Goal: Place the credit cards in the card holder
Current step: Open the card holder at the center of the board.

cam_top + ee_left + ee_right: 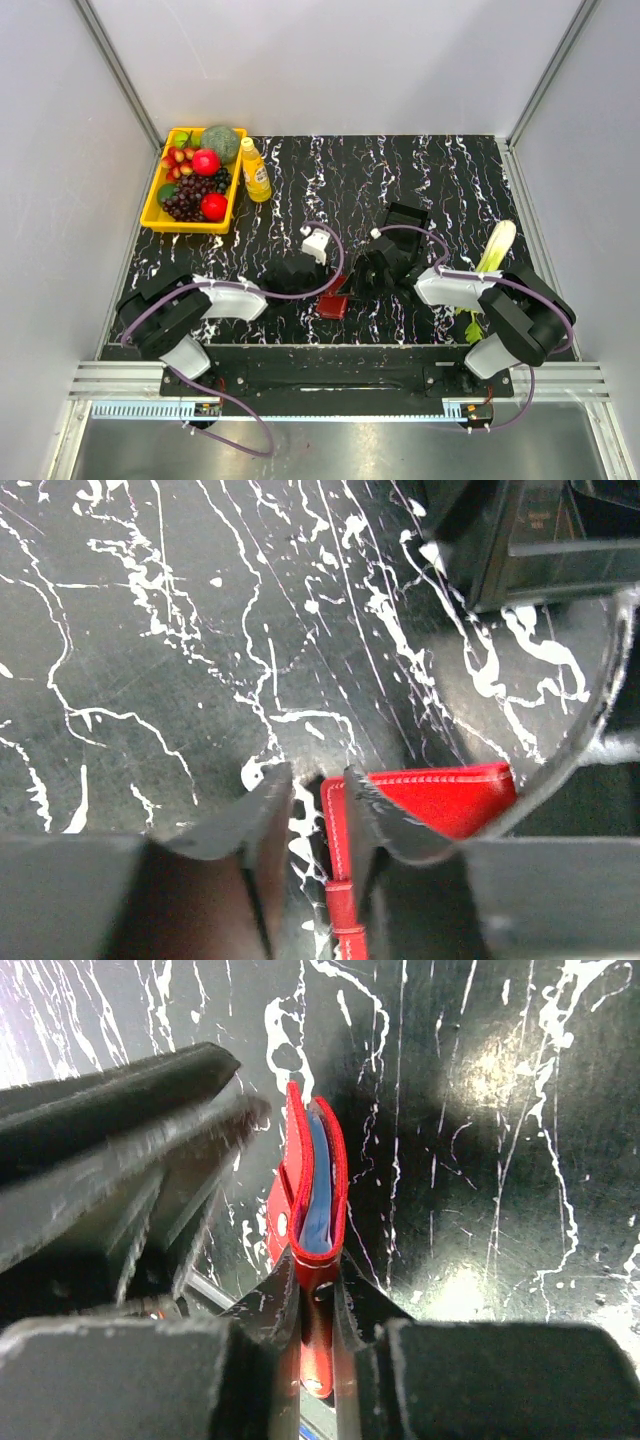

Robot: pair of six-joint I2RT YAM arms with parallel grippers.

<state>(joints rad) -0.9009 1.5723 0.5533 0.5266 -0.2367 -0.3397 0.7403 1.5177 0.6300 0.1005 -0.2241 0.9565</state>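
Near the middle of the near edge of the black, white-veined marble desk (400,170): small dark red leather-look card holder (333,303), between the tips of the two arms. Clamped at its strap end by the right pincer (316,1275), jaws closed tight on the red tab. Stood on edge and folded almost flat, with a thin pale blue credit card (318,1190) showing between the two panels. Left pincer (318,775) set astride the stitched edge from the opposite side, jaws parted only narrowly. Strip of desk visible between one finger and the leather, so judged to be pinching nothing.

Step in hand, as judged: seating of a card in the card holder, late stage, with the card sunk within the panels. No loose cards made out elsewhere on the desk; number inside not determinable.

Next move, as judged: left pincer to draw clear without snagging the strap, right grip kept firm, then card pressed home or card holder laid flat.

Orientation: long axis running straight out from the right pincer, strap end nearest its jaws, far end pointing away. Slot between the panels turned up toward the wrist camera.
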